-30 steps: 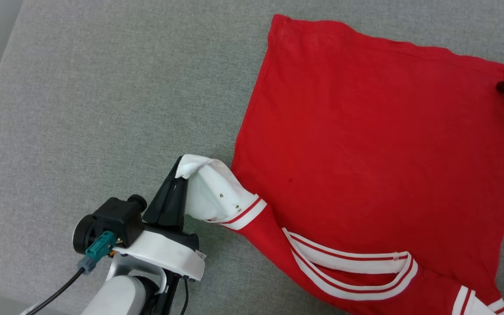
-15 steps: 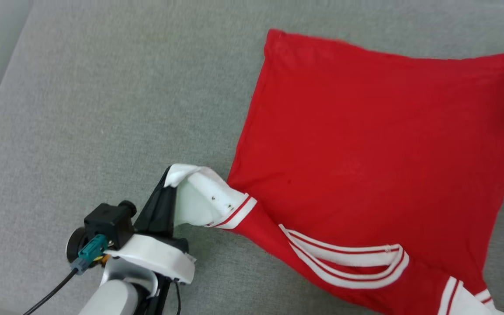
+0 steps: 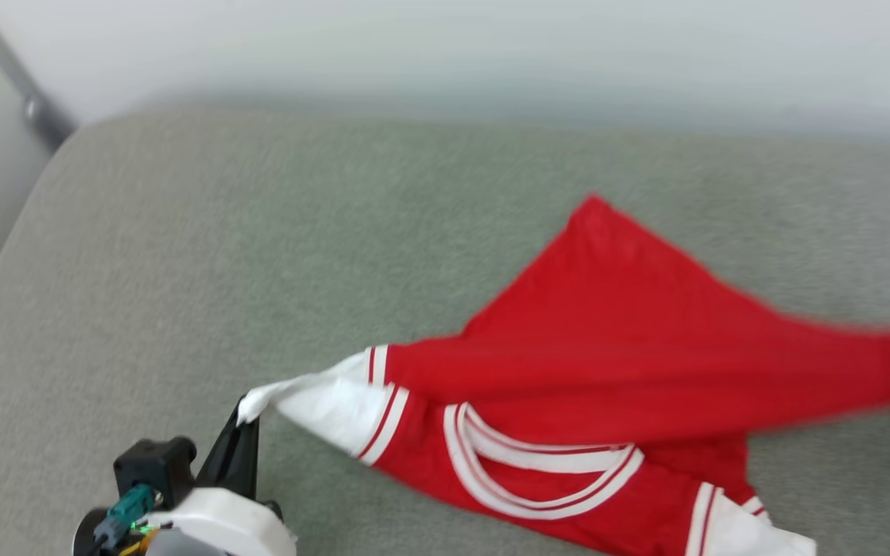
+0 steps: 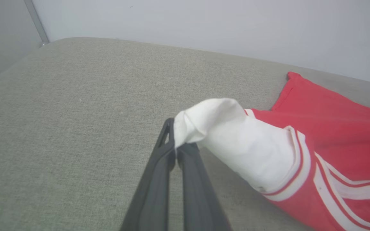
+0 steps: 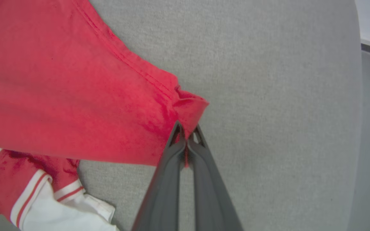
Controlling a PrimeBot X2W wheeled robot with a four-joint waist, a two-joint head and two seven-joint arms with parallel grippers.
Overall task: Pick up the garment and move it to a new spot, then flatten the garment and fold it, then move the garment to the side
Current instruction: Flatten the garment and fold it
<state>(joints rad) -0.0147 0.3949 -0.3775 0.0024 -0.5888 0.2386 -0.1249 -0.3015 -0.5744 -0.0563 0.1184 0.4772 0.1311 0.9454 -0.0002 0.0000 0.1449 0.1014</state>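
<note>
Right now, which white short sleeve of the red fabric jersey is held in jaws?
The sleeve on the left: the left gripper pinches its end in shut jaws. The other sleeve lies loose at lower right.

A red basketball jersey [image 3: 630,347] with short white sleeves and white-and-red striped trim lies partly lifted on a grey-green fabric-covered cushion [image 3: 182,255], blurred. At lower left, the left gripper [image 3: 243,411] pinches the tip of one white sleeve [image 3: 329,401] between its dark fingers. The red cloth stretches in a taut band to the right edge. The striped neckline [image 3: 537,463] faces the camera, and a pale wall [image 3: 445,54] stands behind.
</note>
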